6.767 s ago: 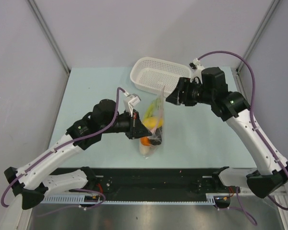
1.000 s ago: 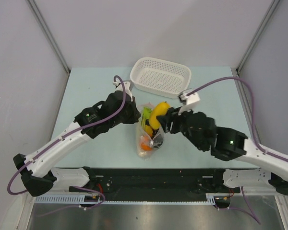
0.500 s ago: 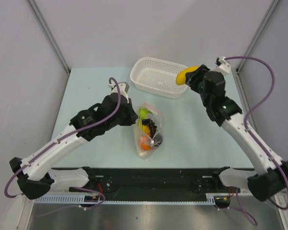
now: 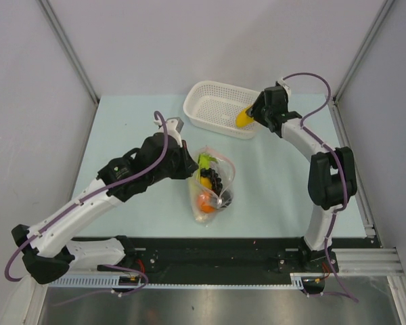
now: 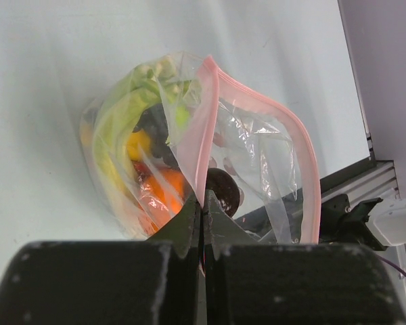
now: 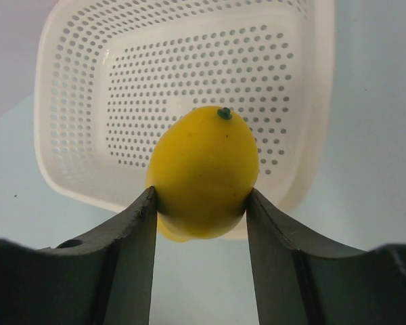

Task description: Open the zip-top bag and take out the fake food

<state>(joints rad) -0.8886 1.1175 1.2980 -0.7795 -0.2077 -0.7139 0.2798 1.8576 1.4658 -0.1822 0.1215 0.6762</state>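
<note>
The clear zip-top bag (image 4: 213, 186) lies mid-table with its mouth open. Its pink zip strip (image 5: 210, 115) shows in the left wrist view. My left gripper (image 4: 187, 164) is shut on one side of the bag's mouth (image 5: 201, 203). Inside the bag are an orange (image 5: 164, 188), a dark round fruit (image 5: 223, 189), a green stalk (image 5: 122, 118) and a small yellow piece (image 5: 139, 143). My right gripper (image 4: 252, 115) is shut on the yellow lemon (image 6: 203, 172) and holds it over the near right rim of the white basket (image 4: 210, 108).
The white perforated basket (image 6: 108, 74) stands at the back of the table, with nothing lying in it. The table's black front rail (image 4: 216, 254) runs along the near edge. Grey walls close in left and right.
My right gripper took the lemon out of the bag and carried it back right to the basket, now lower at the rim. The left gripper keeps hold of the bag's mouth.
</note>
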